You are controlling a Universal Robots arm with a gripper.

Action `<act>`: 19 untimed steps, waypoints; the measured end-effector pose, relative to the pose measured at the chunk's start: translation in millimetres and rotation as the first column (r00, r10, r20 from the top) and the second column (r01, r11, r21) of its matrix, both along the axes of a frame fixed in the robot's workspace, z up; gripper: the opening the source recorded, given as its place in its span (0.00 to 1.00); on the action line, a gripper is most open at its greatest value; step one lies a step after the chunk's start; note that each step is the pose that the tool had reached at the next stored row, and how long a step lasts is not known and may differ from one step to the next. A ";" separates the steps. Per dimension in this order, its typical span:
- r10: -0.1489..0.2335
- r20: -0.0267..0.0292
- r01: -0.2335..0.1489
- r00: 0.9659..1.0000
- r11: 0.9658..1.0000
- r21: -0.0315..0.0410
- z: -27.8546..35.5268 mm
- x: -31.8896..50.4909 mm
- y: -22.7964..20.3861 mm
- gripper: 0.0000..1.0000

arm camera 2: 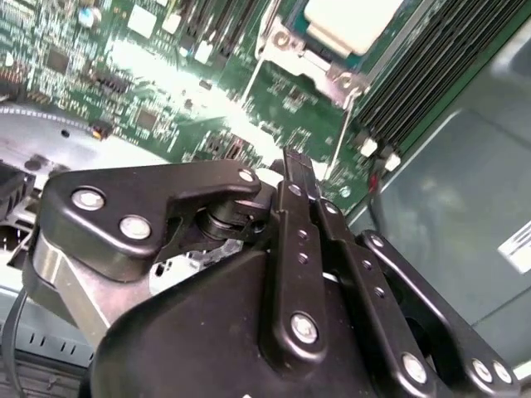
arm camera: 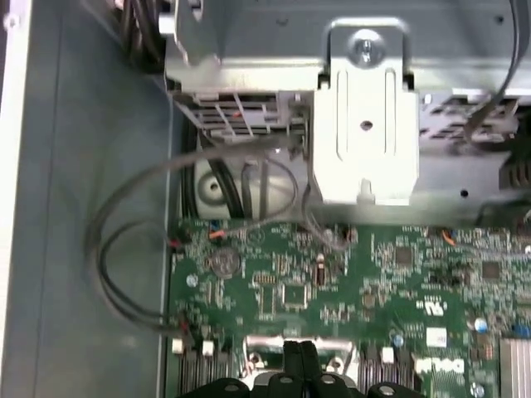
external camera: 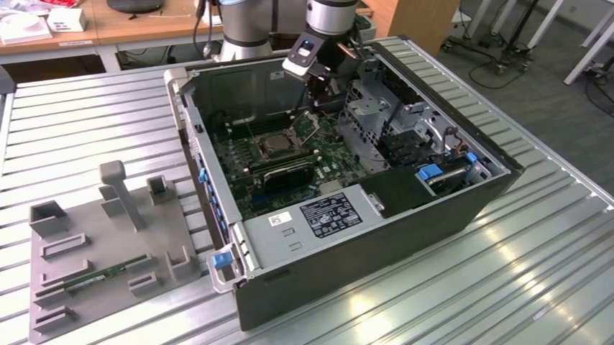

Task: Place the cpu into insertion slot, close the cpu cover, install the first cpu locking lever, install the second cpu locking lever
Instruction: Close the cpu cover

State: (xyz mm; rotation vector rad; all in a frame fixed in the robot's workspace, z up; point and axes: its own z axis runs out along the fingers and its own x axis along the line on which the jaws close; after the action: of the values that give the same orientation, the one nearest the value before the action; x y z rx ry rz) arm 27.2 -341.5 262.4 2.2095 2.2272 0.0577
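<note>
Closest to the lens in the second wrist view, the gripper (arm camera 2: 296, 163) is pointing down at the green board (arm camera 2: 141, 91). Its black fingers (arm camera 2: 292, 215) are pressing together, with nothing showing between them. Its tip is hovering just off the middle of one side of the slot (external camera: 257, 146), near a thin metal rod (arm camera 2: 342, 124) that is sticking out from the socket; whether tip and rod are touching, I cannot tell. The cpu (arm camera 2: 353, 21) is sitting in the slot, its pale top showing through the cover (arm camera 2: 319, 56), which is lying flat around it. In the exterior view the arm (external camera: 331, 18) is reaching down into the open case (external camera: 384, 251), with the gripper hanging over the board just beside the slot. The case is lying on its side on a ribbed metal table (external camera: 537, 237). At the exterior view's left, a grey tray (external camera: 57, 302) is resting on the table, holding a green memory stick (external camera: 101, 276).
</note>
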 end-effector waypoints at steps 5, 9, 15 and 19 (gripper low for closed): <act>0.000 0.000 0.000 1.000 1.000 0.000 -0.2 10.6 0.0 0.11; 0.000 0.000 0.000 1.000 1.000 0.000 -0.2 14.4 0.0 0.11; 0.000 -0.001 0.000 1.000 1.000 0.000 -0.6 16.2 -0.1 0.11; 0.000 -0.001 0.000 1.000 1.000 0.000 -2.9 19.1 0.0 0.11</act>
State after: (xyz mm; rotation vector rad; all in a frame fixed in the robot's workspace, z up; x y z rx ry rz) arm 46.3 -341.6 259.5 2.2102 2.2277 0.0566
